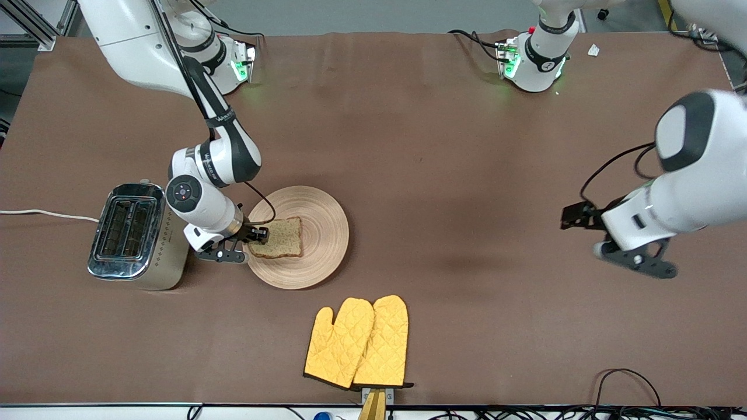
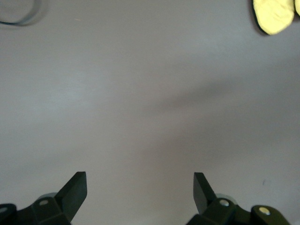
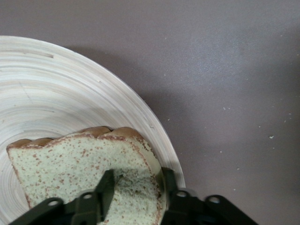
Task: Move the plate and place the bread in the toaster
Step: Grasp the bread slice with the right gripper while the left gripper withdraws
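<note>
The bread [image 1: 283, 236] lies flat on the pale wooden plate [image 1: 324, 219], on the side of the plate toward the toaster [image 1: 131, 233]. The toaster stands beside the plate at the right arm's end of the table, with both slots showing nothing inside. My right gripper [image 1: 259, 236] is low at the plate's rim. In the right wrist view its fingers are closing on the bread [image 3: 70, 159] at a corner over the plate [image 3: 70, 93]: one finger is over the crumb and the other is by the crust, and my right gripper [image 3: 138, 180] is not yet shut on the slice. My left gripper [image 1: 639, 262] waits open over bare table, and in its own wrist view the left gripper [image 2: 139, 180] has nothing between its fingers.
A pair of yellow oven mitts [image 1: 359, 341] lies nearer to the front camera than the plate; their tip shows as the mitts [image 2: 274, 16] in the left wrist view. The toaster's white cord [image 1: 46, 214] runs off the table's edge at the right arm's end.
</note>
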Controlling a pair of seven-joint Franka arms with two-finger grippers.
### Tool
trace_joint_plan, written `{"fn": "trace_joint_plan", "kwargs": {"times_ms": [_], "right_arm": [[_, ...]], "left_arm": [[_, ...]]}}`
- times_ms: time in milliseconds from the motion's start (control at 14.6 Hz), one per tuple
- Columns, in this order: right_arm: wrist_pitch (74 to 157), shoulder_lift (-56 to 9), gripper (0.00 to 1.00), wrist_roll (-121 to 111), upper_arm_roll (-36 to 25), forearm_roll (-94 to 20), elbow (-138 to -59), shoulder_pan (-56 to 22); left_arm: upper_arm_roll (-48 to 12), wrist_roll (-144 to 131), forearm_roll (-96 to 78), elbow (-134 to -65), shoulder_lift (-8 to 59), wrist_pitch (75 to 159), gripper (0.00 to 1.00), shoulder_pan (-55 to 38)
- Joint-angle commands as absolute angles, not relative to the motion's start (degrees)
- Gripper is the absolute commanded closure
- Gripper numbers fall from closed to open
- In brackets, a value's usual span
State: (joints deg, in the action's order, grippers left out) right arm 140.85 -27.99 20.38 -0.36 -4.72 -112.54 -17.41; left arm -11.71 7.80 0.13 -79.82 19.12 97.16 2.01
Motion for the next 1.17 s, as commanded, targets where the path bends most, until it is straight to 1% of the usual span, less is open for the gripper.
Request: {"fn": "trace_joint_plan", "kwargs": {"times_ms": [0,137,275,343,412,549,687,893,961,1099], "right_arm": [[142.2,-27.7,0.64,21.2,-0.1,-5.4,-113.7,-17.1],[142.1,-27.7,0.74,21.5,-0.1,-5.4,-113.8,-16.9],[142.1,-27.7,0.88,21.6,-0.1,-5.4,-113.9,-16.4],[142.2,-27.7,0.93,21.6,-0.1,-5.5,-114.2,-16.4],[142.1,-27.7,0.96,21.6,-0.1,-5.5,-114.3,-16.4],[141.9,-27.7,0.99,21.6,-0.1,-5.5,-114.3,-16.3],[141.2,-27.6,1.0,22.3,-0.1,-5.5,-114.0,-16.1],[138.2,-26.7,1.0,24.0,-0.1,-5.5,-112.1,-16.0],[135.8,-26.1,1.0,24.2,-0.1,-5.4,-111.4,-15.9],[134.9,-25.9,1.0,24.3,-0.1,-5.5,-110.7,-16.2]], "left_arm": [[-12.1,5.2,1.6,-82.4,14.1,96.1,0.0,4.3],[-12.2,3.6,1.7,-82.2,11.9,96.1,0.0,4.1],[-12.3,-0.4,2.0,-82.5,9.5,95.9,0.0,4.2],[-12.4,-1.1,2.5,-82.8,8.6,95.3,0.0,4.2],[-12.4,-1.3,2.5,-83.1,7.7,93.8,0.0,4.3],[-12.1,-0.3,2.5,-83.1,6.8,92.1,0.0,5.7],[-12.4,1.1,2.5,-83.0,6.6,91.3,0.0,6.9],[-12.0,0.9,2.5,-82.5,5.5,90.6,0.0,5.2],[-11.1,0.9,2.5,-82.6,4.8,90.6,0.0,3.5],[-7.3,0.7,2.3,-82.9,4.1,90.6,0.0,-0.1]]}}
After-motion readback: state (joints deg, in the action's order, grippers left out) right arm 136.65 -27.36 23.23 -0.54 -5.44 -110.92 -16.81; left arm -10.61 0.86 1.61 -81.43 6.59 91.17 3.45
